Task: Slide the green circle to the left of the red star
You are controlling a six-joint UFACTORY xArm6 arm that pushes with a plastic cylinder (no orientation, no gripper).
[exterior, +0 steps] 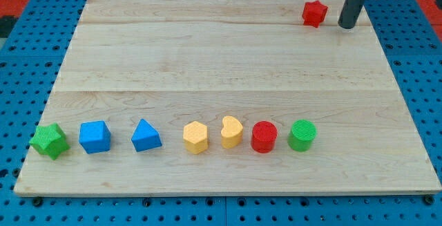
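- A green plastic star block (48,141) lies at the bottom-left corner of the pale wooden desk (228,60), the first piece in a row along the bottom edge.
- Just beside it, toward the view's right, a blue plastic cube (94,137) and then a blue plastic triangle block (146,135) follow in that row, each apart from its neighbour.
- Near the middle of the bottom edge stand a yellow plastic hexagon block (196,137) and a yellow plastic heart block (232,132), with a clear gap of bare wood between them.
- A red plastic cylinder (264,137) follows, and the green plastic circle block (302,135) ends the row on the view's right, just beside the red one and with bare wood above it, so I judge it can be pushed up the desk without disturbing the others.
- The red plastic star block (314,14) lies alone near the top-right corner of the desk, with open wood on its left where the green circle should end up.
- There is no pincer on this rig, so nothing is grasped or released: my tip (347,25) rests on the desk just to the right of the red star, not touching it.
- The green circle is well apart from my tip, down by the bottom edge and a little to the view's left, so I judge the tip must travel to below the circle first.
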